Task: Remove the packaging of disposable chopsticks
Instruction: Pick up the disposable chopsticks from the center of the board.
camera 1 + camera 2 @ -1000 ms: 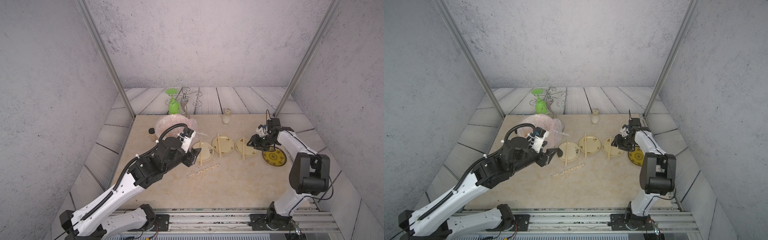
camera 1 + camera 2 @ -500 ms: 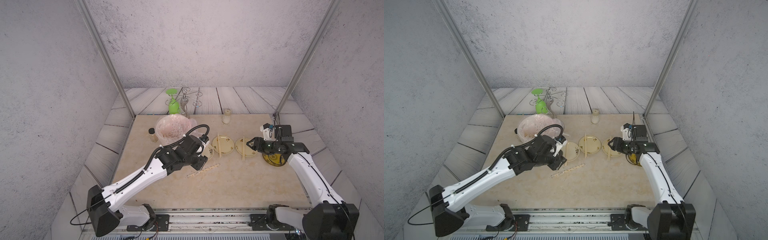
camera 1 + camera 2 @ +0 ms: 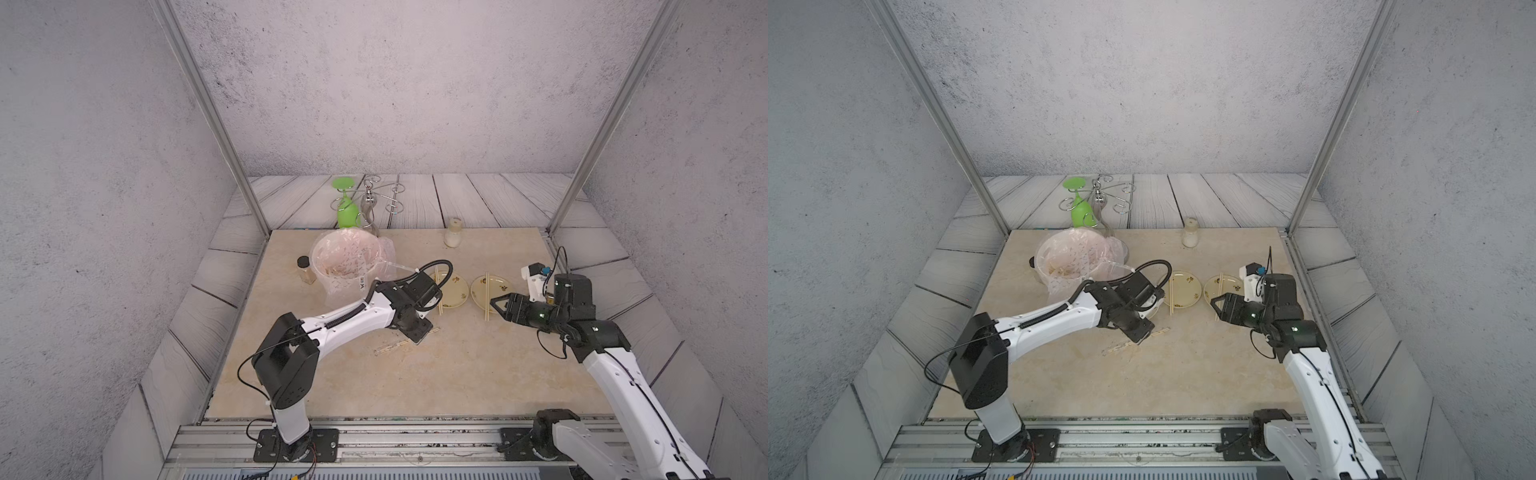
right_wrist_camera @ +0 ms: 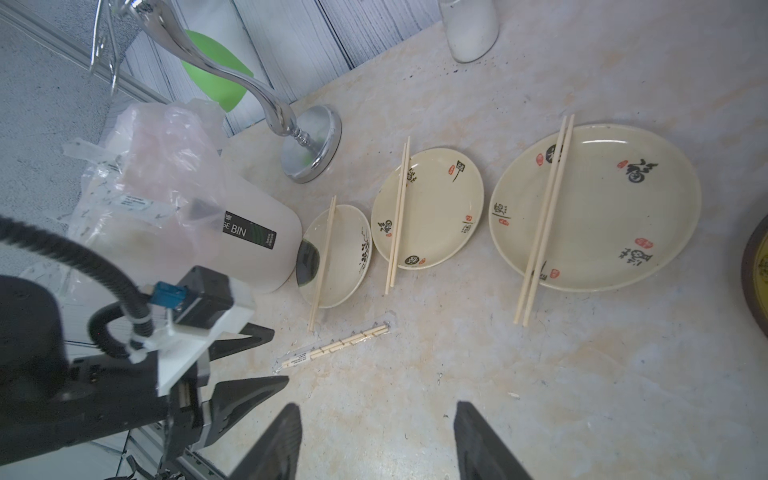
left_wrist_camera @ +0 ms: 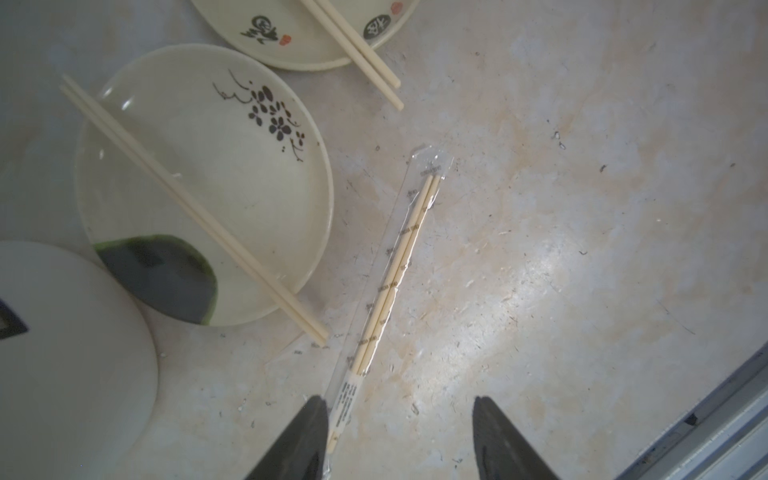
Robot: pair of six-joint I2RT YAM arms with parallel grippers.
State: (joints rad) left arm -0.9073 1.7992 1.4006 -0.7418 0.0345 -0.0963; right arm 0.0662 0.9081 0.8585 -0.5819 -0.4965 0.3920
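Packaging (image 5: 384,291) of clear, glossy plastic lies flat on the beige marble-look table (image 5: 561,249). It is sealed around one pair of disposable chopsticks (image 5: 410,237), thin pale wooden sticks lying side by side inside it. The left gripper (image 5: 397,401) hangs low over the sleeve's near end with its black, tapered jaws spread wide. The sleeve runs just inside one finger (image 5: 307,436) and is not pinched. Small black print runs along the sleeve, too fine to read, and its far end is crimped flat. The right gripper (image 4: 377,405) also stands wide and holds nothing, over bare table, well apart from the sleeve.

Just beside the sleeve sits a small glossy cream plate (image 5: 187,137) with a black blossom sprig and a dark green patch. Next in the row come a middle plate (image 4: 432,208) and another plate (image 4: 602,232) of the same size, both cream with black brush characters and red seals. Bare sticks (image 4: 544,216) rest in a pair across each of the three. Just beside the small plate stands a smooth white bin (image 4: 270,270) whose black label shows "GE BIN". It is lined with a crinkled pinkish bag (image 4: 158,166).
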